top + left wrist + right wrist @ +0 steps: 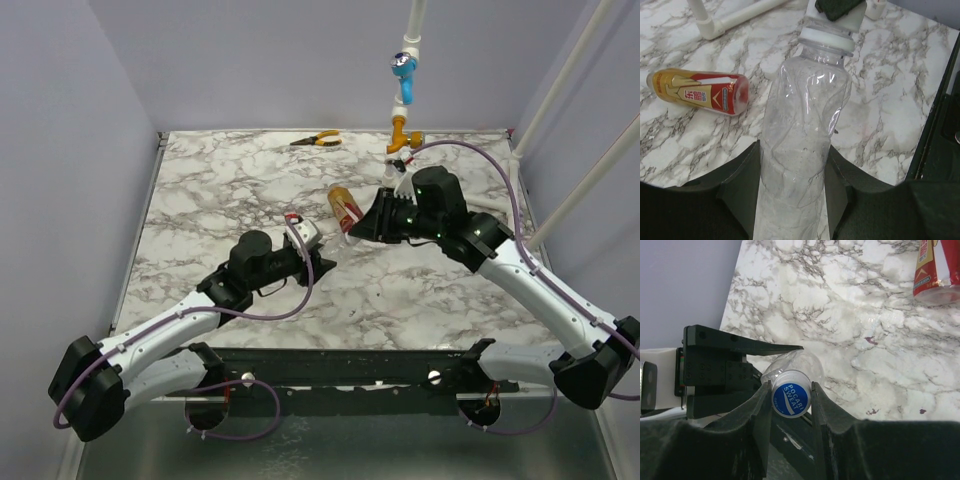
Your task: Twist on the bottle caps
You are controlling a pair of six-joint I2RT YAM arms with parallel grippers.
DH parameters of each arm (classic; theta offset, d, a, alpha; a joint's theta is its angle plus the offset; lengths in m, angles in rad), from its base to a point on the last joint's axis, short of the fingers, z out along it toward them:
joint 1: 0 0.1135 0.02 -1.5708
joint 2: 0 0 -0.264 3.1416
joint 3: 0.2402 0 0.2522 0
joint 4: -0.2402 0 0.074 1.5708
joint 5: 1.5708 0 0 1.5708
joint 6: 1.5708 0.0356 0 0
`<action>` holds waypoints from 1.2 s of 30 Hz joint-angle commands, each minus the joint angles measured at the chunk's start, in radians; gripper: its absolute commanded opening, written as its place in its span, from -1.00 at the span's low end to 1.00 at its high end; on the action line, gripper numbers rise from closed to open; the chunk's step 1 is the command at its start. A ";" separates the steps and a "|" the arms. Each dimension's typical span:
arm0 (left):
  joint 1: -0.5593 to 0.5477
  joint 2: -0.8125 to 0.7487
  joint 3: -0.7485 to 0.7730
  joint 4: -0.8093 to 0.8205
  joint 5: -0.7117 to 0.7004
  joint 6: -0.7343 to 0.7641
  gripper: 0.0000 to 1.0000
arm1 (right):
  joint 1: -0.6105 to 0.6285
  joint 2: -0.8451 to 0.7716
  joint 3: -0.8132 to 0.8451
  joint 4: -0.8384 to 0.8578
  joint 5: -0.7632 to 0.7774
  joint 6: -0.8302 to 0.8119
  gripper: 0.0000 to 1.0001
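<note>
Cap point(791, 400) clamped in right end effector point(791, 389), atop clear bottle point(801, 120) clamped in left end effector point(794, 152)

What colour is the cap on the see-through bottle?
The cap is bright blue with white writing and a white rim, clearest in the right wrist view.

Left arm point(160, 335): white links, black joints
Right arm point(535, 285): same (green lights at wrist)
Cables point(514, 200): purple, looped
Fingers point(760, 415): matte black, wedge-shaped
</note>
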 commanded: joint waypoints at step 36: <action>-0.227 0.192 0.041 0.531 -0.562 0.274 -0.93 | 0.028 0.292 0.284 -0.325 0.192 0.469 -0.62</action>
